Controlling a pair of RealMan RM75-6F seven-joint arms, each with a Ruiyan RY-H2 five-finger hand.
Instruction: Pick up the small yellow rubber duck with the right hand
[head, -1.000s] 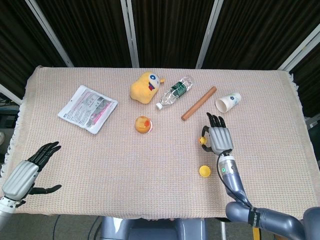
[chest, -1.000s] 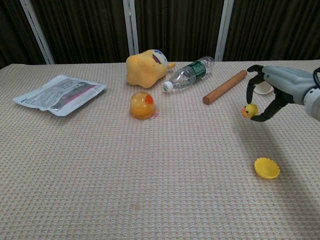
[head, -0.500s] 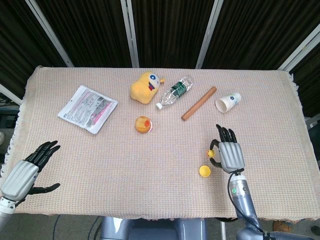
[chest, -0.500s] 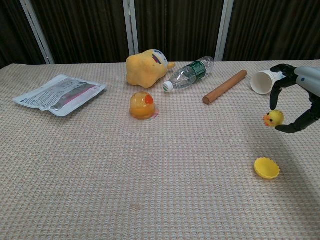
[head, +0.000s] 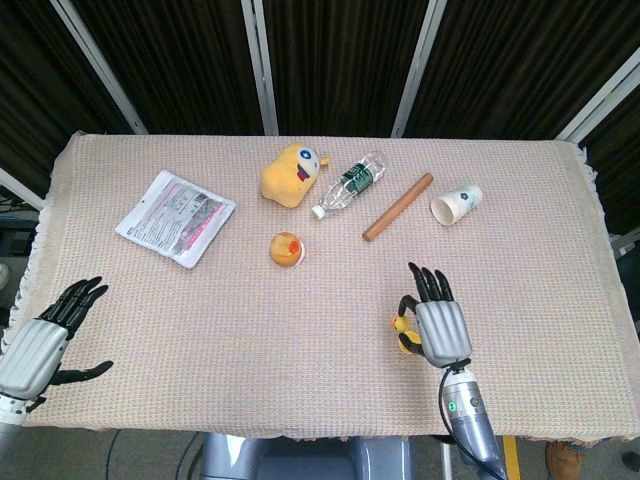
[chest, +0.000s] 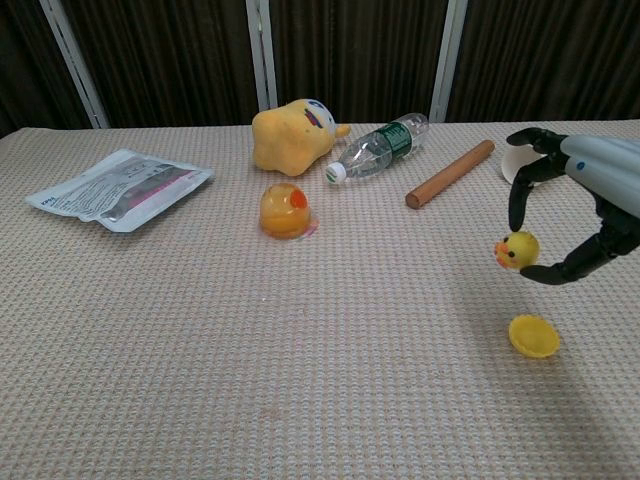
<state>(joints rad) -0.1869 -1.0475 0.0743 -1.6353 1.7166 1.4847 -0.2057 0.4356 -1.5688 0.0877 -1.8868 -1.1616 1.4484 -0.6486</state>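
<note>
Chest view, right robot hand (chest: 585, 215) pinching small duck (chest: 517, 249), paper cup (chest: 512, 163) half hidden

Looks like a lab test setup

Cloth-covered table (head: 150, 330) against black curtains (head: 330, 60) on metal poles (head: 262, 65), random props scattered around.

The duck (chest: 518, 249) hangs in the right hand (chest: 585, 205) above the surface (chest: 300, 350), over a cap (chest: 533, 335); a cup (head: 456, 204) lies behind.

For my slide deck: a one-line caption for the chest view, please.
Right hand holds the small yellow rubber duck lifted above the yellow cap.
</note>
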